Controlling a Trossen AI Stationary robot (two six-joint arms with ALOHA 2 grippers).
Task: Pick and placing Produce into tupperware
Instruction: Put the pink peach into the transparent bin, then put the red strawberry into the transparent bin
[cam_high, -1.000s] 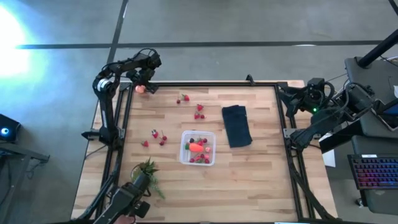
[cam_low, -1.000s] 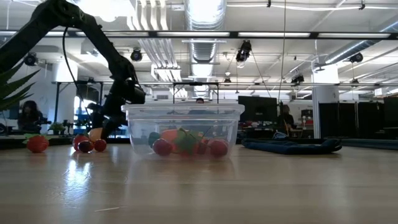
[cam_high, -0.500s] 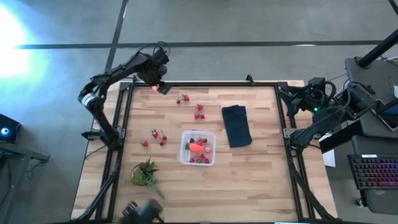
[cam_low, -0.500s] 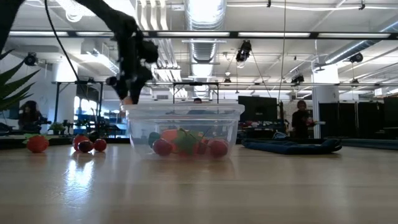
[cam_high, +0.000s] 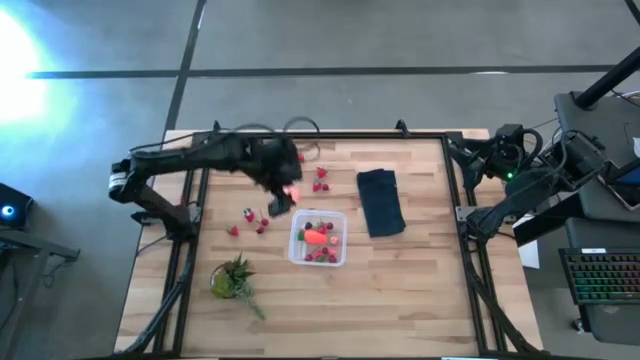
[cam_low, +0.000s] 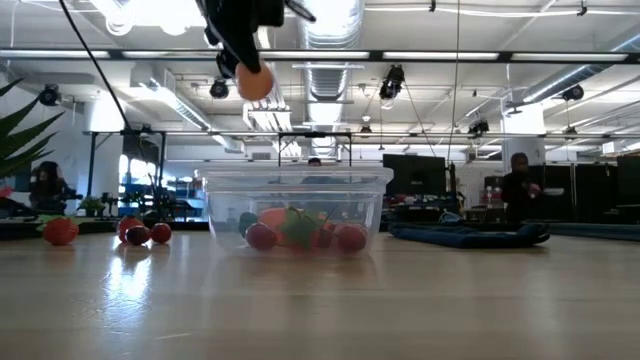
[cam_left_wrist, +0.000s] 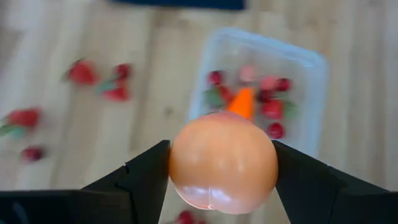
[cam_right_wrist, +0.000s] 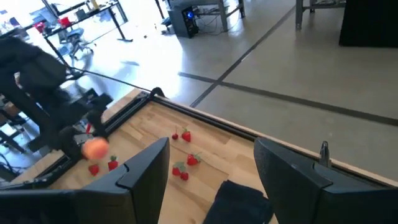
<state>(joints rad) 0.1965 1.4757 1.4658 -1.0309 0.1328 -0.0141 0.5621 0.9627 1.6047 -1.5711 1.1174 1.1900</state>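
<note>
The left gripper (cam_left_wrist: 222, 171) held the peach-orange ball (cam_left_wrist: 223, 163) between its fingers, raised above the table just at ten o'clock of the clear tupperware (cam_high: 319, 238) (berries and an orange-red piece already inside). The right gripper (cam_right_wrist: 211, 174) waited with jaws apart at the table's three o'clock edge.

Left pincer (cam_left_wrist: 222, 180) raised, clamped; right pincer (cam_right_wrist: 208, 171) spread, parked
</note>
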